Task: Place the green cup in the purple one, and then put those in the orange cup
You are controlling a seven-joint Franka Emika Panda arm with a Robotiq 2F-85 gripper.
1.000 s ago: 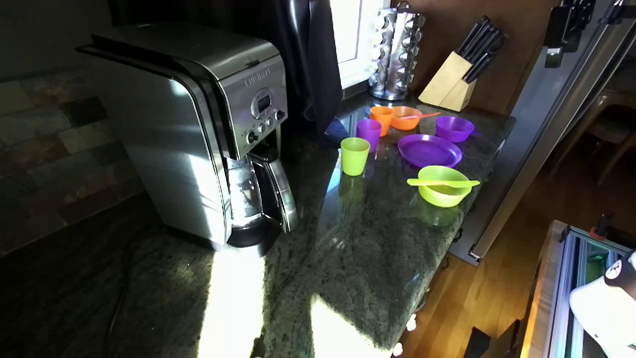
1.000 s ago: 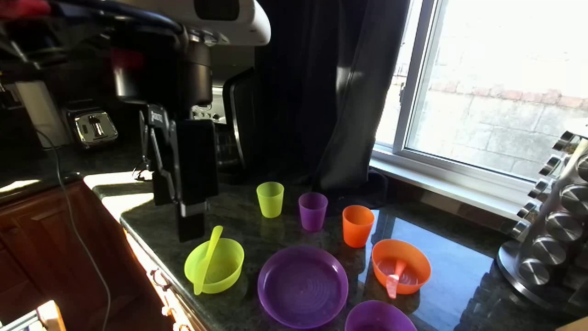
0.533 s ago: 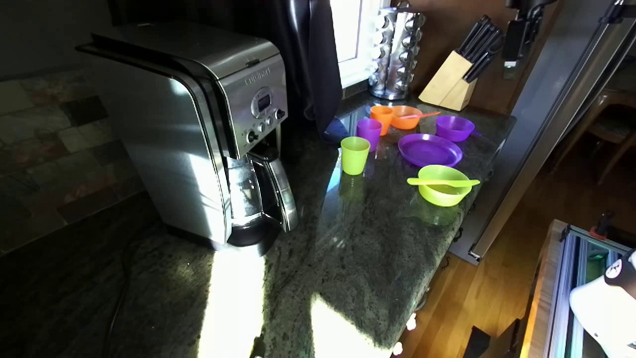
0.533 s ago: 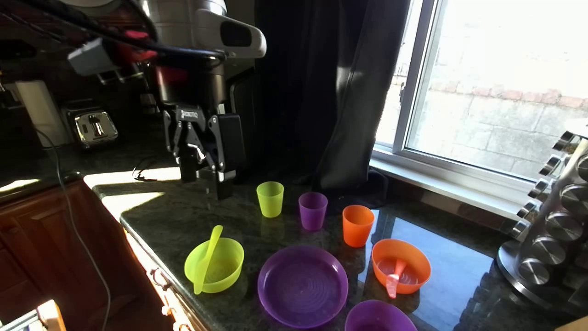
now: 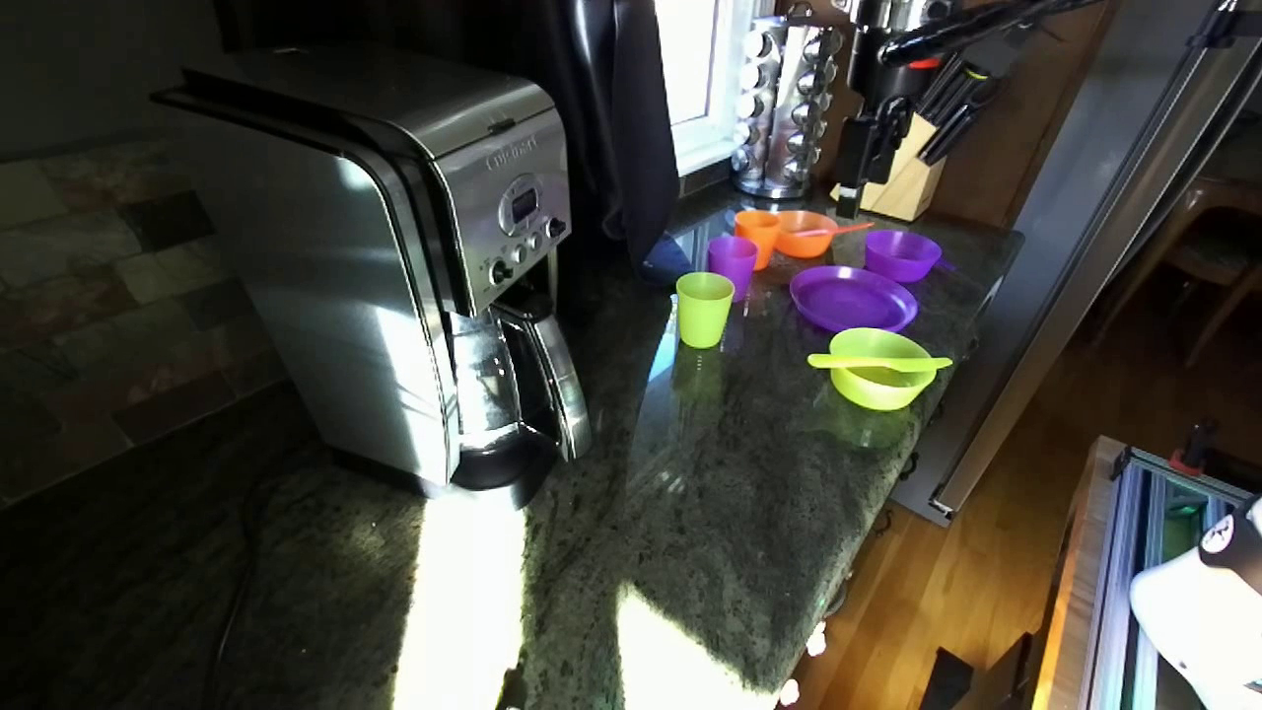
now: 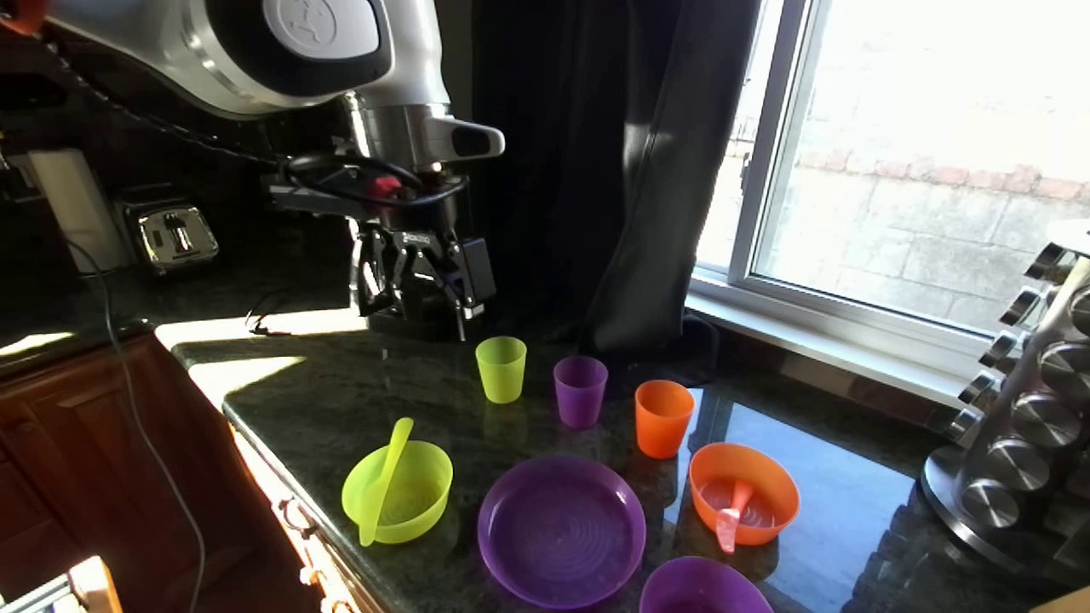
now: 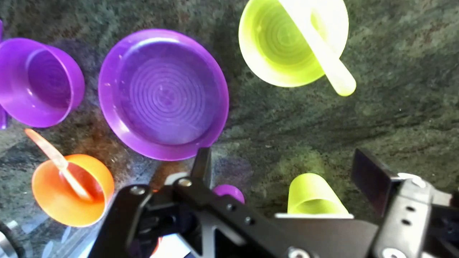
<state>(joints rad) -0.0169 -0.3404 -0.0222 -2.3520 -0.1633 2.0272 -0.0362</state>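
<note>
Tool point(image 7: 285, 168) is shifted toward the green cup point(image 7: 310, 192), jaws spread wide, nothing held, the upright cup, lower down, being framed between them in wrist view.

A: Site type?
B: Kitchen. Identify by: dark, speckled stone countertop point(image 5: 730, 493); boxy, brushed-metal coffee maker point(image 5: 394, 276) with glass carafe point(image 5: 485, 394); shiny chrome toaster point(image 6: 177, 237).
A: Further indicators?
B: Pale wooden knife block point(image 5: 905, 182) holding black-handled knives point(image 5: 948, 133); upright metal rack point(image 6: 943, 492) of silver-lidded jars point(image 6: 1047, 419); reddish-brown wooden cabinet point(image 6: 85, 451).
</note>
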